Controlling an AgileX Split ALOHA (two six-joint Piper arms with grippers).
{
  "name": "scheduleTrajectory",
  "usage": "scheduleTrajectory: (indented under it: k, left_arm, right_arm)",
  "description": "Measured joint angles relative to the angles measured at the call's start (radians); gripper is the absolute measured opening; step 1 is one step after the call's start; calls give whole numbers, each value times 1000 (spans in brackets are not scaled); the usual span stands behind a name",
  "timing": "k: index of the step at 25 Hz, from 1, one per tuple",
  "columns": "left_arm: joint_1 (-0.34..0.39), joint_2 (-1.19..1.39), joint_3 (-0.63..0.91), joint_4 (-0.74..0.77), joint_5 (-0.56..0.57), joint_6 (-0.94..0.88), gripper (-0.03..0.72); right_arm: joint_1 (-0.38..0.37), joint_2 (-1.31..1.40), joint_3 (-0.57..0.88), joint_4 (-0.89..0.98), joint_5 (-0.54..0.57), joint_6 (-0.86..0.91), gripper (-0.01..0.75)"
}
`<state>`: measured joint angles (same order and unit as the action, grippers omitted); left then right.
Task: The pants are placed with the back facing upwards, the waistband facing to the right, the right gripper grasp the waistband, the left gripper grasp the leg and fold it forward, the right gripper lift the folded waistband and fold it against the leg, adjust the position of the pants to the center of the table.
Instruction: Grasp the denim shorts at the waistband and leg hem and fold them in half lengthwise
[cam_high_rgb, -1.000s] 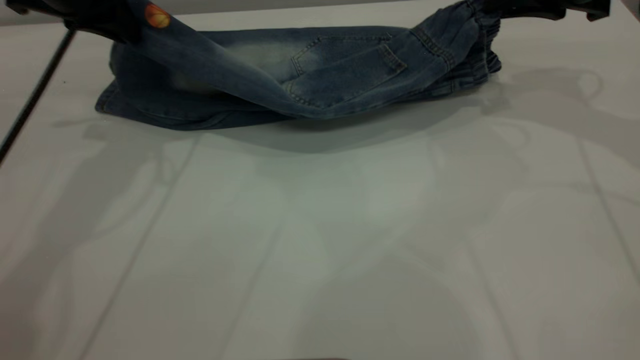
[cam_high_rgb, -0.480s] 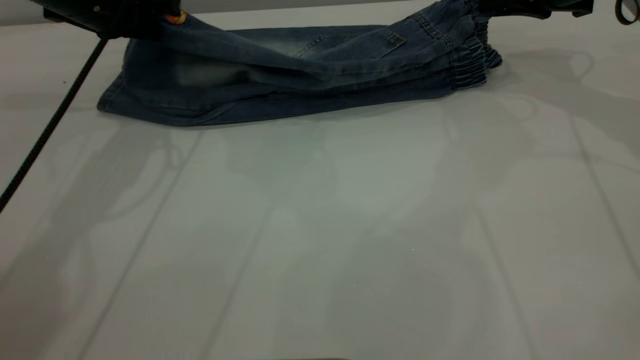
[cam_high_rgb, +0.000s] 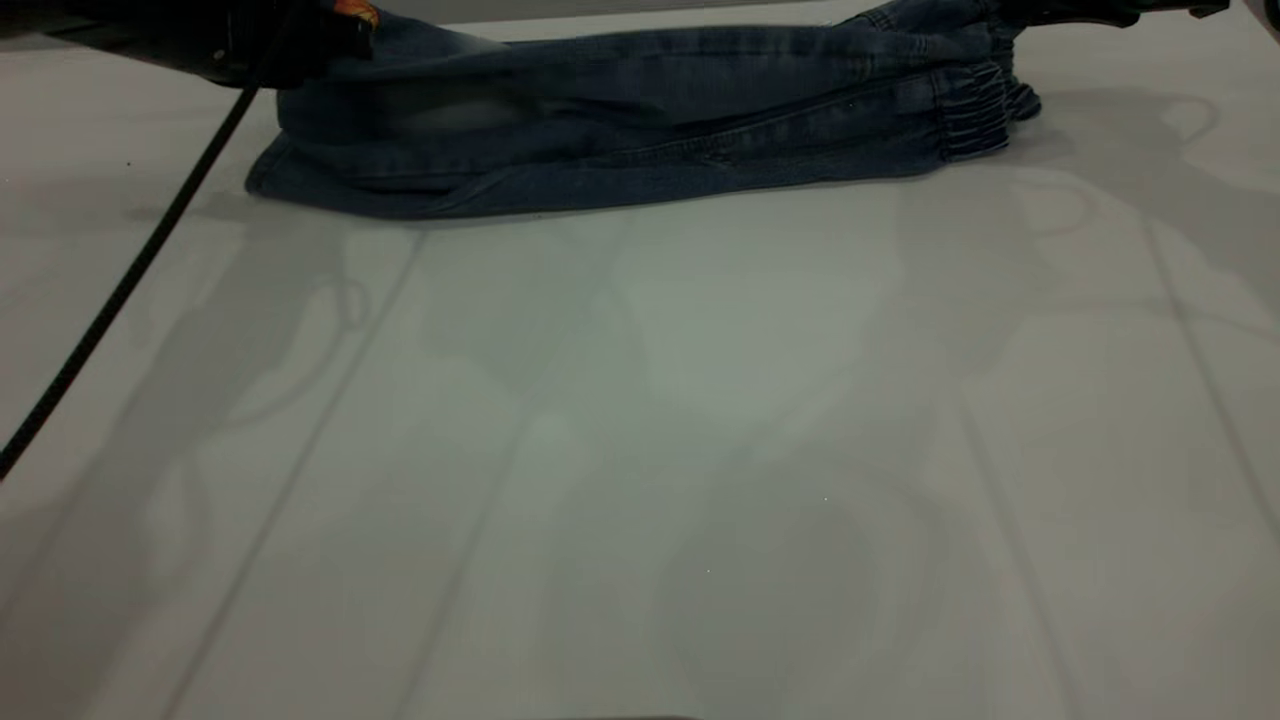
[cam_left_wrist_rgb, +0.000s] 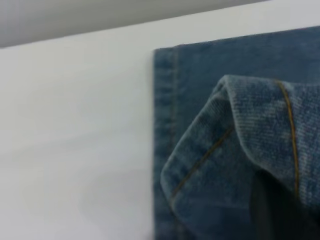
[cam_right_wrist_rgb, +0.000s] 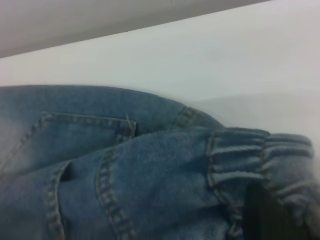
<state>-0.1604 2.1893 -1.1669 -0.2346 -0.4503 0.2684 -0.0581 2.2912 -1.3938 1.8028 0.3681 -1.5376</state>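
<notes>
Denim pants (cam_high_rgb: 640, 120) are being held folded lengthwise at the table's (cam_high_rgb: 640, 450) far edge in the exterior view, the left gripper (cam_high_rgb: 300, 40) clamped on the leg (cam_high_rgb: 400, 35), the right gripper (cam_high_rgb: 1040, 12) on the waistband (cam_high_rgb: 975, 110). Left wrist view: the pinched hem (cam_left_wrist_rgb: 235, 150) is being gripped. Right wrist view: ruched waistband (cam_right_wrist_rgb: 240, 160) is being clamped, a dark fingertip (cam_right_wrist_rgb: 262, 212) showing

I see a thin black cable (cam_high_rgb: 120, 290) running slantwise above the desk's left side. A grey wall strip (cam_left_wrist_rgb: 100, 17) lies beyond the far desk edge. Faint grey shadows (cam_high_rgb: 300, 330) fall on the surface.
</notes>
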Motion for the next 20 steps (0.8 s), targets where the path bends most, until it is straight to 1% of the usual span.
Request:
scheduleTrajectory:
  k: [2,5,8,10,12,14,16,20]
  left_arm:
    - [0,6,0,-63,-26,91,59]
    - [-1,7,0,-116,-58,193,67]
    - [-3,7,-1,-125,-87,248,80]
    - [-4,7,-1,-123,-105,265,100]
    - [-4,7,-2,-105,-119,271,131]
    - [-4,7,-2,-77,-129,271,183]
    - [-4,7,-2,-45,-144,271,246]
    - [-4,7,-3,-26,-198,277,379]
  right_arm:
    - [0,0,0,0,-8,0,39]
    - [0,0,0,1,-10,0,39]
    - [0,0,0,3,-10,0,46]
    - [0,0,0,4,1,0,55]
    - [0,0,0,5,20,0,83]
    - [0,0,0,5,45,0,139]
    - [0,0,-2,6,61,0,221]
    - [0,0,-23,6,67,6,445]
